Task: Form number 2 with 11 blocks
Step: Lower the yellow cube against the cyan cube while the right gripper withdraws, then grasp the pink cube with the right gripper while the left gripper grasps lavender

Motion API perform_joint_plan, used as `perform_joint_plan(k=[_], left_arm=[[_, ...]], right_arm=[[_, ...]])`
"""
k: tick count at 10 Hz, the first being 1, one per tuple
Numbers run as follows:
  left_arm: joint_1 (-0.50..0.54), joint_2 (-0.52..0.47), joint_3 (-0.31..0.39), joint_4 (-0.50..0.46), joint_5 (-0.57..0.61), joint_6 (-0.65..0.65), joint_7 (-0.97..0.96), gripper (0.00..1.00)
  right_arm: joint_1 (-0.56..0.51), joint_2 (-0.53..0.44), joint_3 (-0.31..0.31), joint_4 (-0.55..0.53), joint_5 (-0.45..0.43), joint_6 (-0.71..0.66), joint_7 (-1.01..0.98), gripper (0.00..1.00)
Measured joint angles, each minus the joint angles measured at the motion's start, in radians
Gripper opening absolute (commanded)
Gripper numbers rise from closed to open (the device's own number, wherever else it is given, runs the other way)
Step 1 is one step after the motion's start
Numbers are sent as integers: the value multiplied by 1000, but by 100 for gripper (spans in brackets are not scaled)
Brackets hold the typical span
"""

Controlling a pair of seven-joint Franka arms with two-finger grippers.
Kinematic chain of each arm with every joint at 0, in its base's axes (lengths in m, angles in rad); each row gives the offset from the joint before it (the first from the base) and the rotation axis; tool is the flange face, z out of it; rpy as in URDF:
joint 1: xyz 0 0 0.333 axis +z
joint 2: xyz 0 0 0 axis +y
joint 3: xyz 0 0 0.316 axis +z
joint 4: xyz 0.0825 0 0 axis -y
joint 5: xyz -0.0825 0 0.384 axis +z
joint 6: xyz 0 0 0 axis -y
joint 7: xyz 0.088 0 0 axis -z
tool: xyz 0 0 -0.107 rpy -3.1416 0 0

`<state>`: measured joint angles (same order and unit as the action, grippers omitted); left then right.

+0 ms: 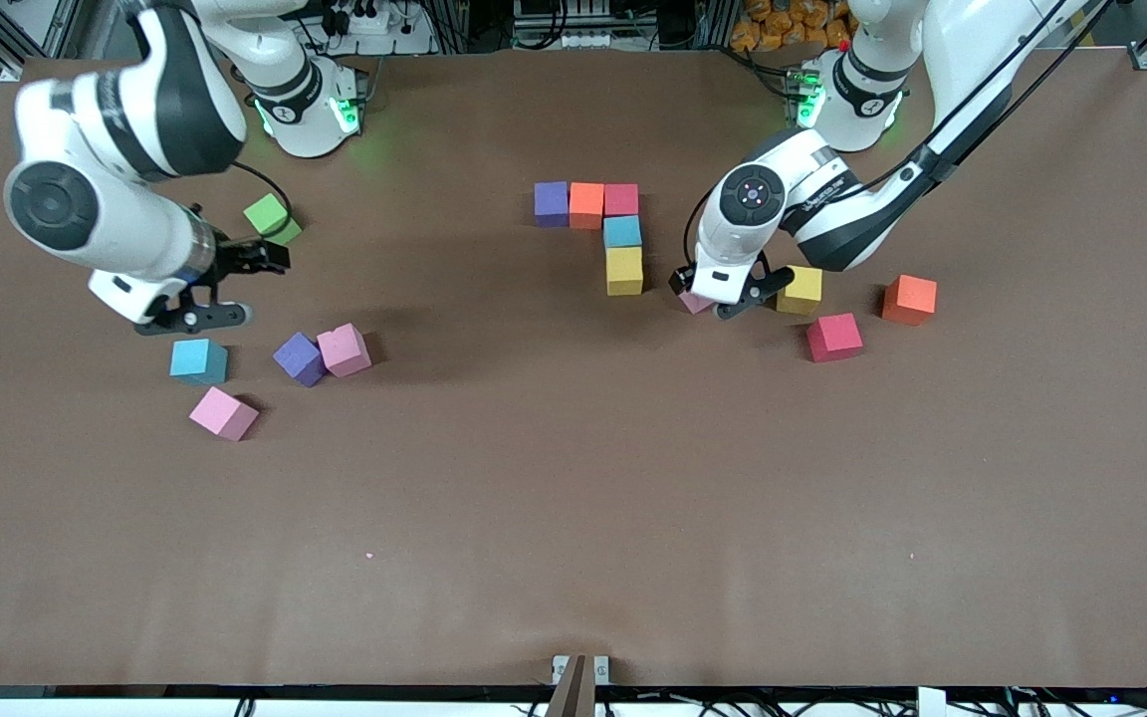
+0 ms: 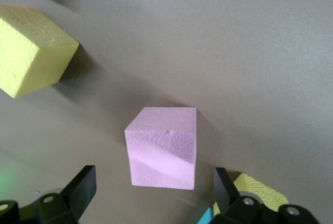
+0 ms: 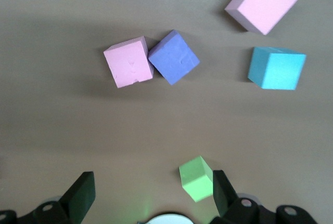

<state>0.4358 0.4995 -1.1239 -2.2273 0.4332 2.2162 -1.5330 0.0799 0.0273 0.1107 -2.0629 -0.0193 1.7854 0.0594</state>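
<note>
Five blocks form part of the number 2 (image 1: 605,224) mid-table: purple (image 1: 552,202), orange (image 1: 586,204) and red (image 1: 621,199) in a row, then light blue (image 1: 622,231) and yellow (image 1: 624,270) nearer the camera. My left gripper (image 1: 713,294) (image 2: 153,193) hangs open low over a pink block (image 1: 695,302) (image 2: 162,147), which lies just ahead of the fingertips, untouched. Beside it sit yellow (image 1: 801,289) (image 2: 31,50), red (image 1: 834,337) and orange (image 1: 909,300) blocks. My right gripper (image 1: 250,287) (image 3: 151,195) is open over bare table near light blue (image 1: 199,360), purple (image 1: 300,358) and two pink blocks (image 1: 344,350) (image 1: 223,413).
A lime-green cube (image 1: 272,218) (image 3: 196,178) lies toward the right arm's base, close by one right finger (image 3: 223,193) in the wrist view. The brown table (image 1: 573,518) stretches wide toward the camera.
</note>
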Motion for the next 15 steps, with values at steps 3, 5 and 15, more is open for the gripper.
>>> perform_joint_plan(k=[3,5,15], left_arm=[[0,1,2,-23,42,42,-69,100],[-5,15,19,-60,152,99,-180,100],[-133,149,137,-48,327,141,-371,100]], right_arm=[[21,128,3,-25,-1,261,0,100],[27,230,3,-19,-3,401,-4,100],[70,406,3,-4,-27,564,-39,100]])
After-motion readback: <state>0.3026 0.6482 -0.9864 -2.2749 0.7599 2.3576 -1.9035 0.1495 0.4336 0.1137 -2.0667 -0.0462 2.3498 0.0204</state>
